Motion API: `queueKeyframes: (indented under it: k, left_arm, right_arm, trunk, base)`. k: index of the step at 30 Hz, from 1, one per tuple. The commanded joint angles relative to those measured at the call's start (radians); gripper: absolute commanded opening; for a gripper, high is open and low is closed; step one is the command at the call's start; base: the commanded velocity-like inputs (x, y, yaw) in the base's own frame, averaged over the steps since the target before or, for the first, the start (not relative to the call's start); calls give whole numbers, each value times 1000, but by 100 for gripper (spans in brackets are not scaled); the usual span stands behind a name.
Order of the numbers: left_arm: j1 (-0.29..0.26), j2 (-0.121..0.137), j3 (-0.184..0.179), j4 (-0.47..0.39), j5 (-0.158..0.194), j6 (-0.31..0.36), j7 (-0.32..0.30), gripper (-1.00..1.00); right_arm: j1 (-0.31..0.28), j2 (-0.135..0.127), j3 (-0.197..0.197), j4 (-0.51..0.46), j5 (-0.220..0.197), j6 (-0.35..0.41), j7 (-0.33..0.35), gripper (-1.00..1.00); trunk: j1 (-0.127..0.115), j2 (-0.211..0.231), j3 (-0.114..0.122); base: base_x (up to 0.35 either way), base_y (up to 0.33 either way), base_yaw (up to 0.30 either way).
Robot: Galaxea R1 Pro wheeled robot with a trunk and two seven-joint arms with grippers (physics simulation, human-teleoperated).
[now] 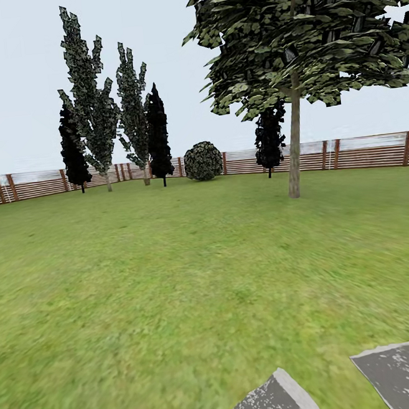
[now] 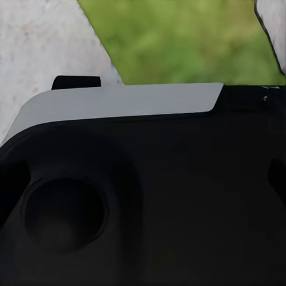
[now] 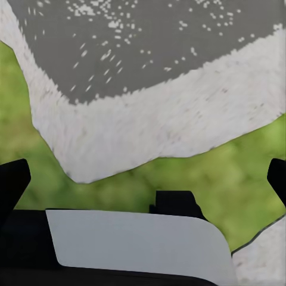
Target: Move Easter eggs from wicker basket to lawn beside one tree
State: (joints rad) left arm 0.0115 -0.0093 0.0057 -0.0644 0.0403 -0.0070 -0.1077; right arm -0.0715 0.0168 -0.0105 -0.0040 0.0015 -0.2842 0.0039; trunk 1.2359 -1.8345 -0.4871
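The lawn point(image 1: 174, 282) stretches wide and green ahead of me. A tree point(image 1: 293, 139) with a slim pale trunk and a broad, high crown of dark leaves stands on it at the right, some way off. The wicker basket and the Easter eggs are out of view. In the right wrist view my right gripper point(image 3: 143, 179) is open, its dark fingertips point(image 3: 13, 182) at the two side edges, with nothing between them. My left gripper point(image 2: 143, 185) hangs close over my own black body point(image 2: 143, 226), its fingers faint dark shapes set equally wide apart, holding nothing.
A brown slat fence point(image 1: 362, 152) rings the garden at the back. Black conifers point(image 1: 158, 134), taller grey-green trees point(image 1: 91, 103) and a round bush point(image 1: 203, 161) stand along it. Two grey stepping stones point(image 1: 277, 404) point(image 1: 408, 372) lie in the grass just in front of me.
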Motion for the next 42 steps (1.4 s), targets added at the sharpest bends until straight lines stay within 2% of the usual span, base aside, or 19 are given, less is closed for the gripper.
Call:
queueKeyframes:
  k: [1,25,42]
  left_arm:
    - [1,0,0,-2,4,-1,-3,100]
    - [1,-1,1,-1,4,-1,-3,100]
    - [1,-1,3,0,4,-1,-4,100]
  right_arm:
    - [-1,0,-1,1,0,-3,0,100]
    - [-1,0,-1,1,0,-3,1,100]
    - [-1,0,-1,1,0,-3,1,100]
  trunk:
    - [0,0,-1]
    - [0,0,-1]
    - [0,0,-1]
  base:
    - [0,0,0]
    - [-7,0,0]
    - [-280,0,0]
